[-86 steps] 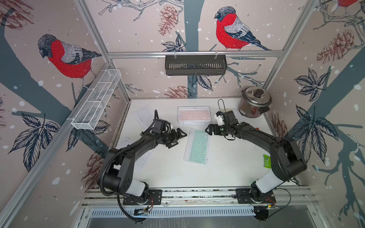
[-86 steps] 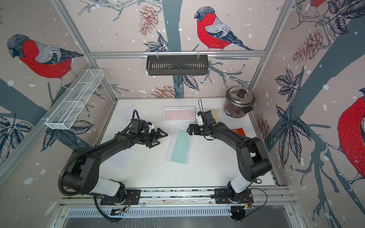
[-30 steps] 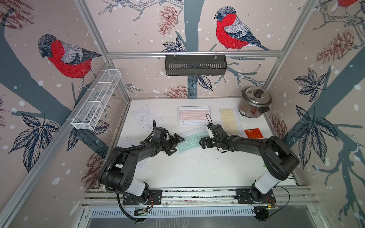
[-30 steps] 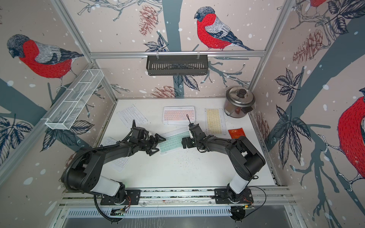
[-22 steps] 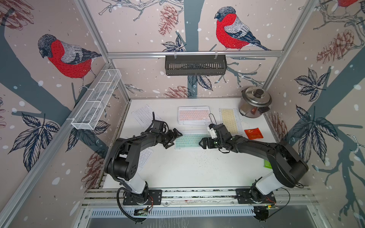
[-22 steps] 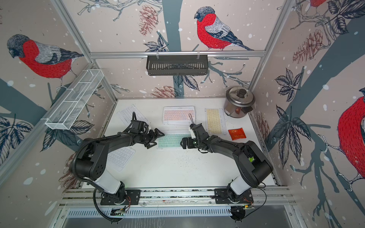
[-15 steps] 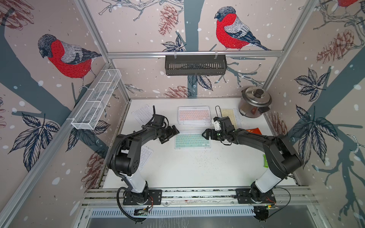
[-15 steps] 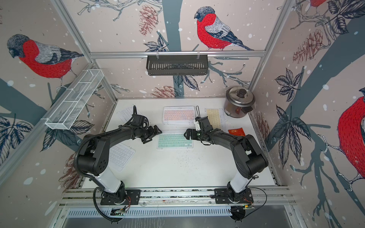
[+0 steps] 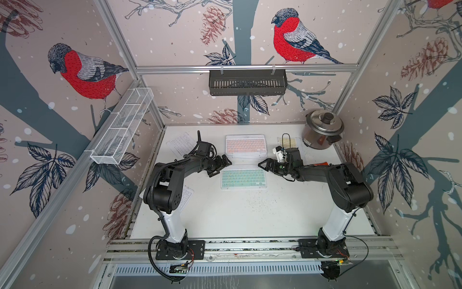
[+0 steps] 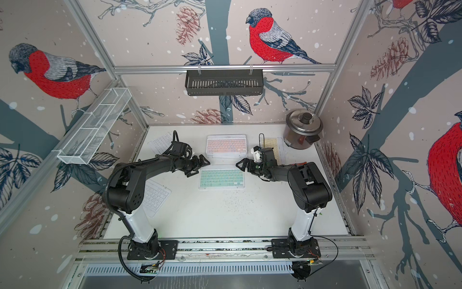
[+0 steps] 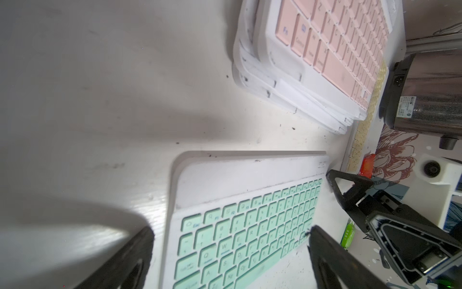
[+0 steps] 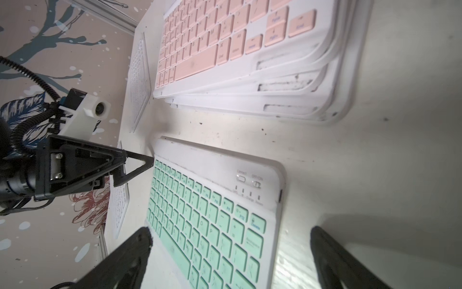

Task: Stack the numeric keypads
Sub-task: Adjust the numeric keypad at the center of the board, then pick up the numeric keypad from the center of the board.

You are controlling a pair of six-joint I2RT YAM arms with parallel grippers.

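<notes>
Jaws spread wide and empty, the left gripper hangs right at the left short edge of the mint keypad, up by its far corner. That keypad lies flat on the worktop, keys up. Its long axis runs side to side, straight from one gripper toward the other.

At the opposite short edge the right gripper mirrors this, jaws likewise wide with nothing between them and one tip at the far right corner. Both wrist views show the tips hard by the corners, but whether either fingertip actually touches the frame I cannot tell. The arms are about equally near, one at each end, so neither has the shorter reach.

Just beyond the mint keypad, on the side away from the arm bases and not touching it, sits the pink-topped stack. It is several white frames, slightly fanned, under a pink-keyed one, and its long axis is parallel to the mint one's.

My judgement is that the coming move is a two-ended lift, each gripper taking its own short edge. A short carry straight back onto the stack would follow, with no turn needed. Uneven closing could skew the keypad.
</notes>
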